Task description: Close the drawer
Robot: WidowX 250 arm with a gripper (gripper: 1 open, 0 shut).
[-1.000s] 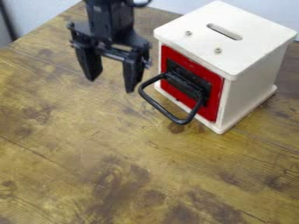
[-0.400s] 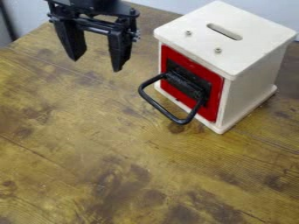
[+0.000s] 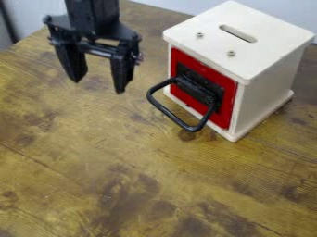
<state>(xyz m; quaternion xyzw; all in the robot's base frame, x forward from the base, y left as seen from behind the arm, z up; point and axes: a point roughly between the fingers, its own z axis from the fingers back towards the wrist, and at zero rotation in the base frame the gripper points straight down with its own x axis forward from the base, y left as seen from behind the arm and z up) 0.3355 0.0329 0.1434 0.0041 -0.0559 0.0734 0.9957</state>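
Upper left of the frame: gripper (image 3: 96, 74), matte black throughout. Two long fingers (image 3: 122, 72) are seen, flat-sided and tapering to blunt tips. They are hung from a wide black crossbar with angular shoulders. Above it a darker, boxy wrist block is cut off by the top edge. No markings or cables can be made out; detail is blurred.
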